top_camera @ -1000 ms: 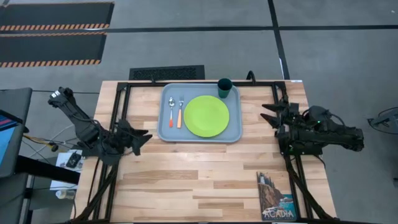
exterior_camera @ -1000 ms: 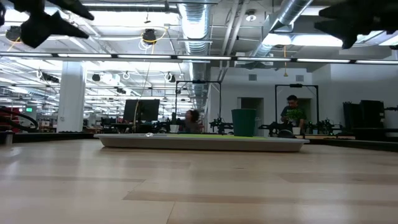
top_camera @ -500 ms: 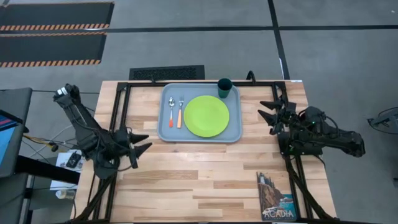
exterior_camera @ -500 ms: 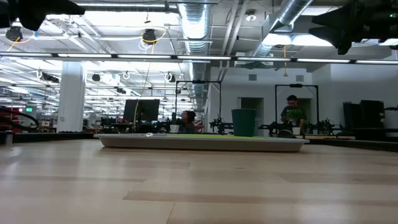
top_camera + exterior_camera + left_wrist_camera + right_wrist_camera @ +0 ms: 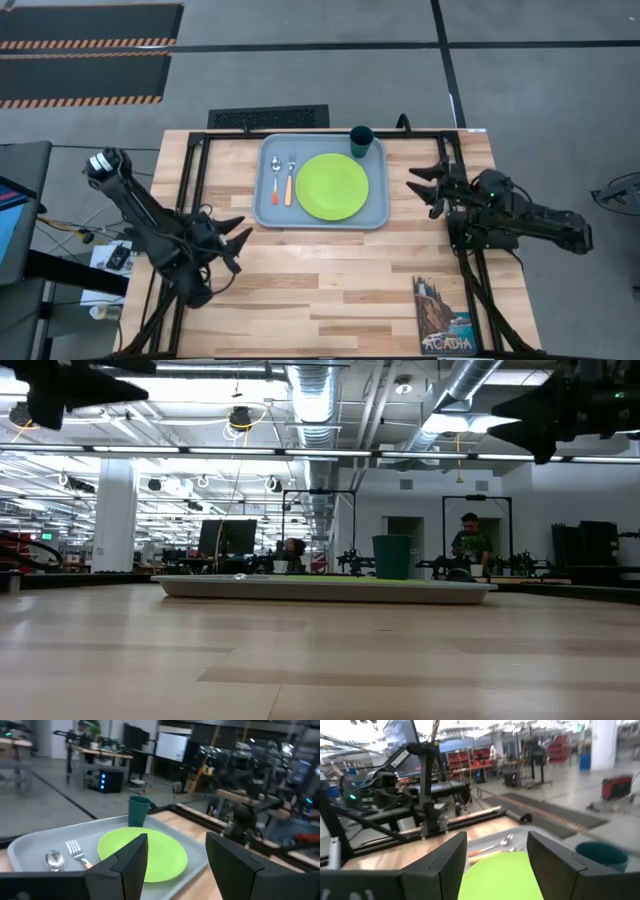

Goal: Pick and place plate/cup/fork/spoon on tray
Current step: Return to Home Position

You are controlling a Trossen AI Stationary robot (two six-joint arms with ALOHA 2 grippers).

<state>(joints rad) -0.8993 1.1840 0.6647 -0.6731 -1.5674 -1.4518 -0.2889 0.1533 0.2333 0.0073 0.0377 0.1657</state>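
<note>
- Tableware already sits on the tray (image 5: 378,190): the plate (image 5: 332,187) in the middle, the cup (image 5: 361,139) upright in the tray's far right corner, and the spoon (image 5: 275,177) and fork (image 5: 290,177) side by side along the tray's left edge.
- The tray lies at the far middle of the tabletop (image 5: 320,280), its long sides parallel to the table's far edge.
- Judged from this layout, the placing looks done, and the step in hand is most likely clearing the arms away.
- The left gripper (image 5: 234,241) hangs over the tabletop's left edge, fingers spread apart and holding nothing; it is well apart from the tray.
- The right gripper (image 5: 427,186) hovers above the table's right edge, near the tray's right rim, fingers also apart and empty.
- To do this well, each arm should lift and draw outward toward its own side, with the right arm kept high enough to pass clear of the cup and the tray rim.
- Fork and spoon both lie with their long axes running from far edge to near edge, metal heads toward the far edge and orange handles toward the near edge, roughly parallel.
- A picture book (image 5: 444,317) rests at the near right corner, out of either arm's way.
</note>
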